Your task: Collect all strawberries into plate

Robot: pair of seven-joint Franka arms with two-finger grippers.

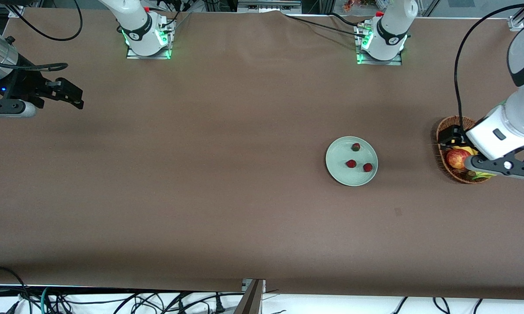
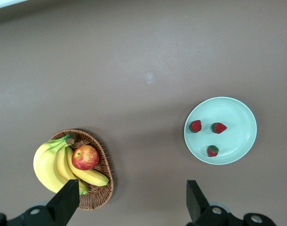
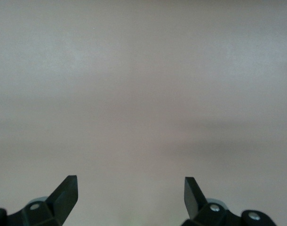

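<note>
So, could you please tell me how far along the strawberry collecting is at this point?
Done: all three small red strawberries lie on the round pale mint-green plate. In hand: nothing; the left gripper is open above the brown wicker basket, the right gripper open over bare table. Left: nothing visible.

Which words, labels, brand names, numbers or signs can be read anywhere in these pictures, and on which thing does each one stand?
None can be read.
Dark band with a small white mark on each white arm base: too small to read.
Round pale mint-green plate, three small red strawberries, brown wicker basket: no writing shows.
</note>
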